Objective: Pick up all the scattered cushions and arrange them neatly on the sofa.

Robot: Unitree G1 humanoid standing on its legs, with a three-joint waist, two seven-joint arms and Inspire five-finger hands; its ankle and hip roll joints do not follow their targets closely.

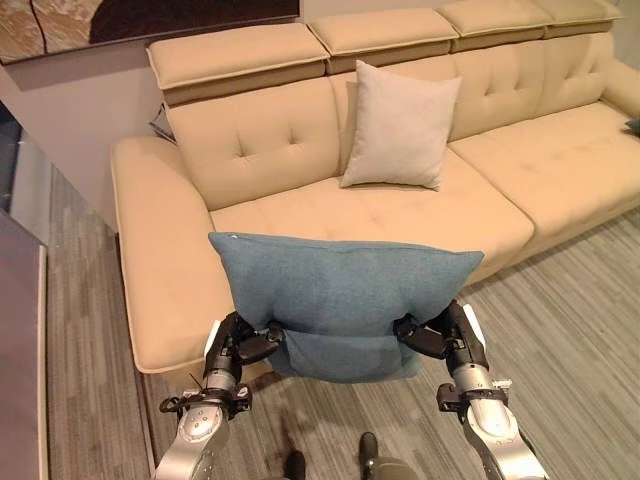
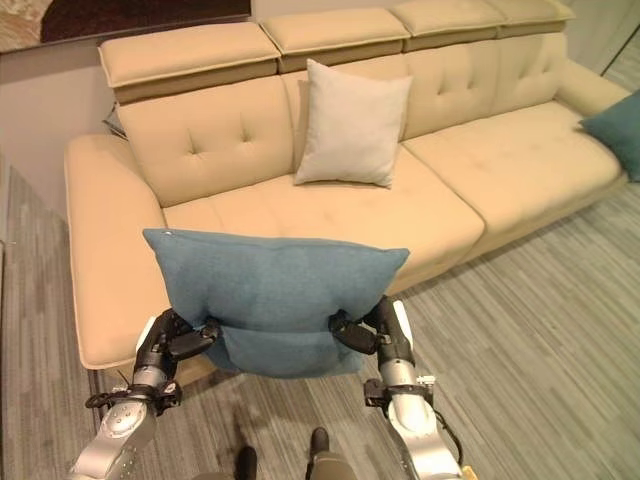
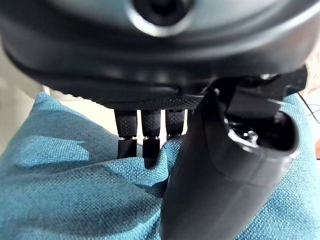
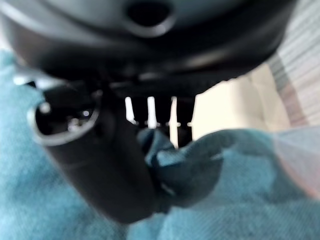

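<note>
Holding a blue cushion (image 1: pixel 340 295) up off the floor in front of the sofa (image 1: pixel 400 215), wide edge on top, coarse woven cloth sagging and bunched where gripped. Left hand (image 1: pixel 240 345) pinching the cushion's lower left side, fingers (image 3: pixel 142 132) pressed into the weave with the thumb closed against them. Right hand (image 1: pixel 440 335) clamped on the lower right side, a fold of fabric gathered between thumb and fingers (image 4: pixel 150 112). Leaning upright against the tufted sofa back, a square off-white cushion (image 1: pixel 398 125), smooth and plump. Resting at the far right end of the seat, a teal cushion (image 2: pixel 615 130). Beige sofa with buttoned backrest, flat padded headrests and rounded arm. Grey striped floor (image 1: pixel 560 330) beneath.
</note>
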